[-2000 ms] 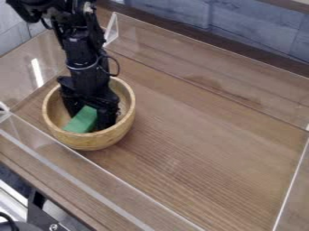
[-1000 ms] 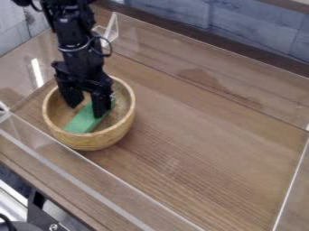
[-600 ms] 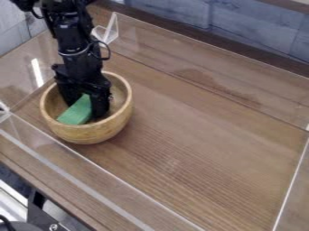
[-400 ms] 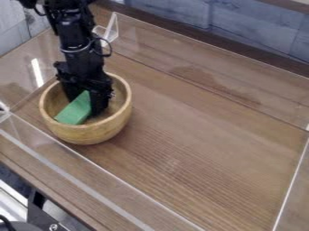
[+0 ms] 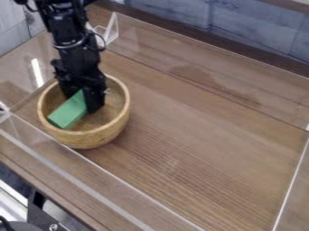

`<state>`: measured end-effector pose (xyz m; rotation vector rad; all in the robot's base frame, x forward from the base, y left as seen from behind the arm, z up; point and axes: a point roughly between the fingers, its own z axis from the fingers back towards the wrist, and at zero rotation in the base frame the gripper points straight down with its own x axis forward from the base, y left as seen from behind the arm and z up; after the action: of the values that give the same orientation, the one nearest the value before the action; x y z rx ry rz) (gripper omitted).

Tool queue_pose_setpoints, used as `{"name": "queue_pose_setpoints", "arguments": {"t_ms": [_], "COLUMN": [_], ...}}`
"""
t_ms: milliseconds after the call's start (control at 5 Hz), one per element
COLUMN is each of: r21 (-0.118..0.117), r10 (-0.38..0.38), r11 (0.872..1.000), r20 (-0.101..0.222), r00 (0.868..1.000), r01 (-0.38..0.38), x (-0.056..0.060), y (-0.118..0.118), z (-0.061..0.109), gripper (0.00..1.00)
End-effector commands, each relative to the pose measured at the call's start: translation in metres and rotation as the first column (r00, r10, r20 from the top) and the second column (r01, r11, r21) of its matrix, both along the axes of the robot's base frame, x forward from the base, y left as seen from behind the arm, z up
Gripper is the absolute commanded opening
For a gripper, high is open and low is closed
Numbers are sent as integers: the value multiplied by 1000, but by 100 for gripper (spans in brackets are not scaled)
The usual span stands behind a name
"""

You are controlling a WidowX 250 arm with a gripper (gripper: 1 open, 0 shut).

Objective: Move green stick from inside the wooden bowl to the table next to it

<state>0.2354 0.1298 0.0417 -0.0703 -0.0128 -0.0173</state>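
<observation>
Pincer closed on green stick inside wooden bowl on table.

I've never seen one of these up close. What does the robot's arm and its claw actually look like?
The arm is all black, built from chunky, boxy segments stacked on one another. It ends in a black gripper with two short, straight fingers. No coloured markings or labels are visible; a black cable loops around the arm above the gripper.

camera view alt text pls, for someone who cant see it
A black robot hand reaches straight down into a wooden bowl, closed on a green stick that leans tilted inside. The bowl sits on a brown table with clear walls.
</observation>
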Motion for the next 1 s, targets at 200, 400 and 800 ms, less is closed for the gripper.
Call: {"name": "queue_pose_setpoints", "arguments": {"t_ms": [200, 400, 800], "r21": [10, 6, 0], "r10": [0, 23, 93], "r11": [1000, 1000, 996], "r20": [48, 44, 36], "r00": [999, 999, 995], "r01": [0, -23, -93], "x": [0, 4, -2], "y": [22, 34, 19], "z": [23, 19, 37], "gripper": [0, 0, 0]}}
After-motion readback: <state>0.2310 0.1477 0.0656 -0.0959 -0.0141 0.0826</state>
